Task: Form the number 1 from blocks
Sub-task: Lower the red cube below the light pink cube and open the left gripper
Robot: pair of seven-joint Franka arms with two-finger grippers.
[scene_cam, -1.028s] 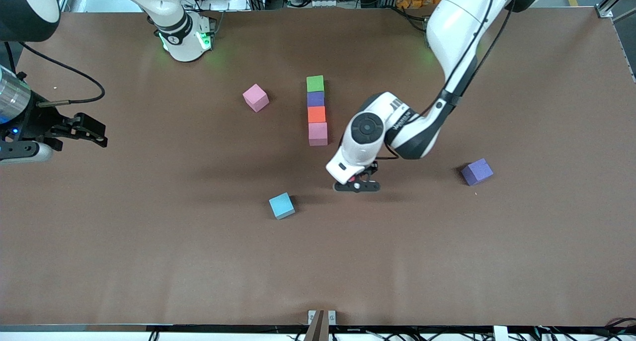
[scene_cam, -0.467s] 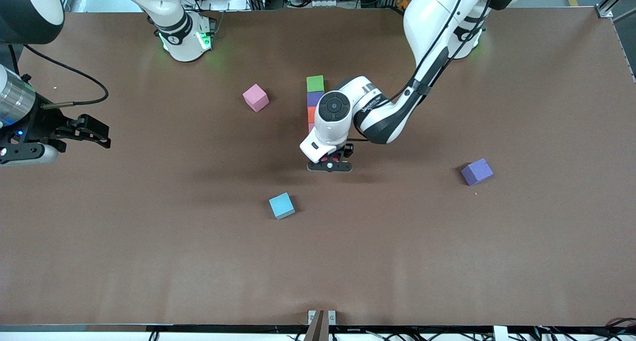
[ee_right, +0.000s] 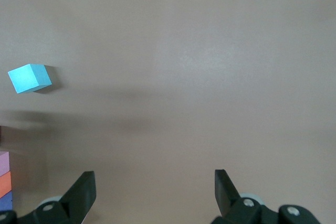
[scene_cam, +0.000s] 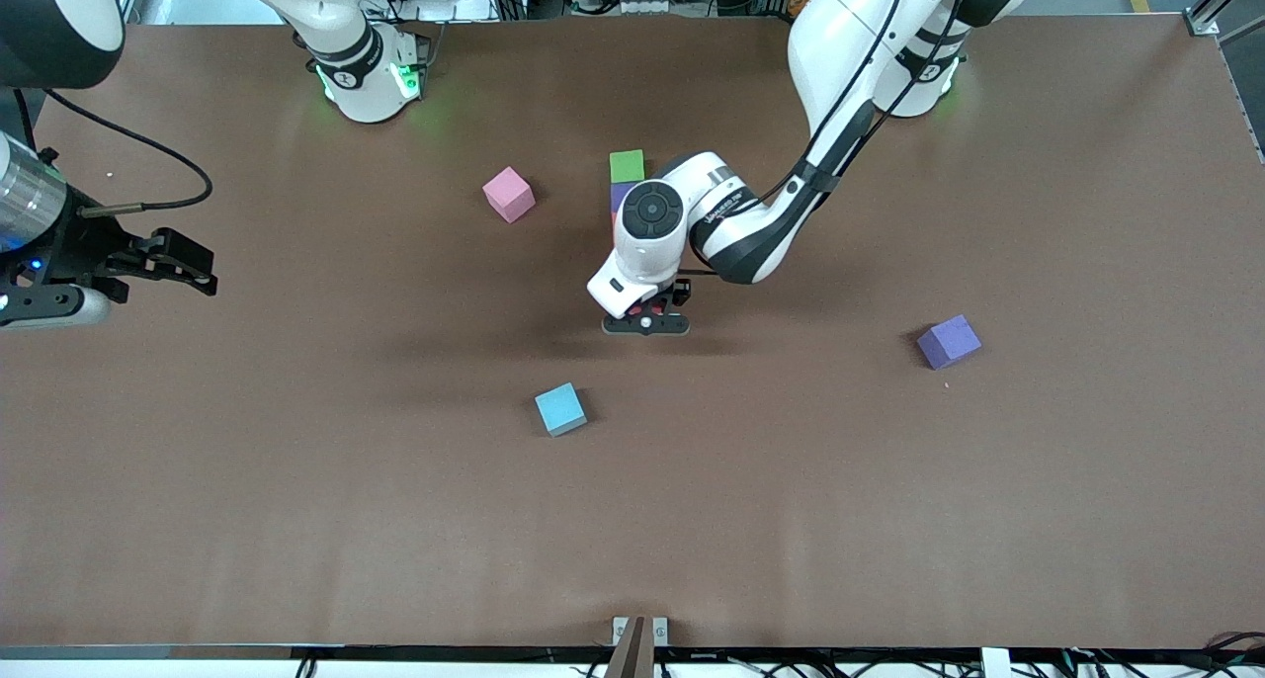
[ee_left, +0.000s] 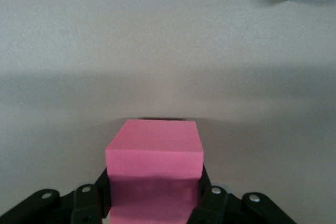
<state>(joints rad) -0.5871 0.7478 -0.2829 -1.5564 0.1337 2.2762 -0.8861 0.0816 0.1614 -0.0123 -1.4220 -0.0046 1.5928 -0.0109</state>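
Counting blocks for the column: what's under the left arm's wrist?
Only the green block and a sliver of the purple block show. The rest of the column is covered. The left pincer holds a reddish-pink block.

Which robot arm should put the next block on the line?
Left. The left gripper already holds a pink block just past the near end of the column of blocks. The right gripper waits open at the table's edge.
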